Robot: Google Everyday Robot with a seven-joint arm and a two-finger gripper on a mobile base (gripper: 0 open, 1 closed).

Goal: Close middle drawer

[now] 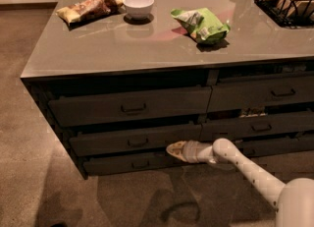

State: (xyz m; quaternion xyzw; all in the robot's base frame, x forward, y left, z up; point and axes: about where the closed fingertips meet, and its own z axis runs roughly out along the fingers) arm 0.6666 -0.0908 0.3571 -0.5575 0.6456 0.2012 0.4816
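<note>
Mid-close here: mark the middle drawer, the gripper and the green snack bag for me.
middle drawer [110, 144]: camera view, flat front left of its handle.
gripper [172, 149]: camera view, its tip, by the drawer's lower right corner.
green snack bag [201, 23]: camera view, middle of the bag.

Glossy countertop [147, 44], matt middle drawer [113, 142], smooth plastic claw [171, 148] at its front.

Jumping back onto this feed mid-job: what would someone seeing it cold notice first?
First, the pale arm reaching in from the lower right, with its gripper low at the right end of the middle drawer, which looks slightly pulled out. Next comes the glossy countertop, with a green snack bag near its middle and a white bowl further back on the left.
</note>
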